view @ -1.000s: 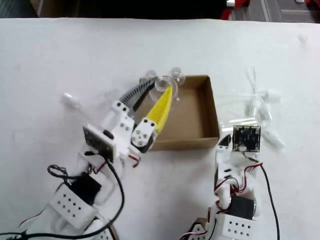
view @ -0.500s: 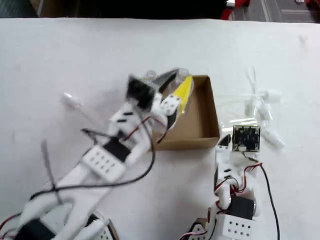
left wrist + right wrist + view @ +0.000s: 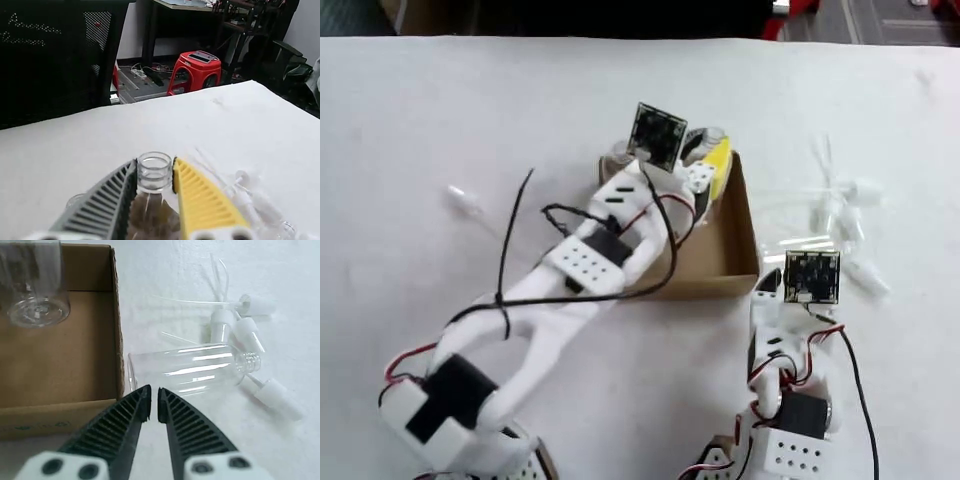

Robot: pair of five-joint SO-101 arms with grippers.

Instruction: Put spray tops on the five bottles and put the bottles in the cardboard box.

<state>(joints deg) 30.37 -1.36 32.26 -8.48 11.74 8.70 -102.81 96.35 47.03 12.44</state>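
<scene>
High view: the left arm has swung forward, so the left gripper now hangs over the cardboard box's far edge, clamped on a topless bottle, probably to be boxed uncapped. The box floor has a clear bottle standing on it. The right gripper, nearly closed on nothing, sits near its right wall, by a lying bottle.

End effector, bottle lying beside cardboard box, spray tops

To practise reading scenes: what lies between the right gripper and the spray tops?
Between the right gripper and the spray tops, a clear bottle lies on its side, as the right wrist view shows.
</scene>
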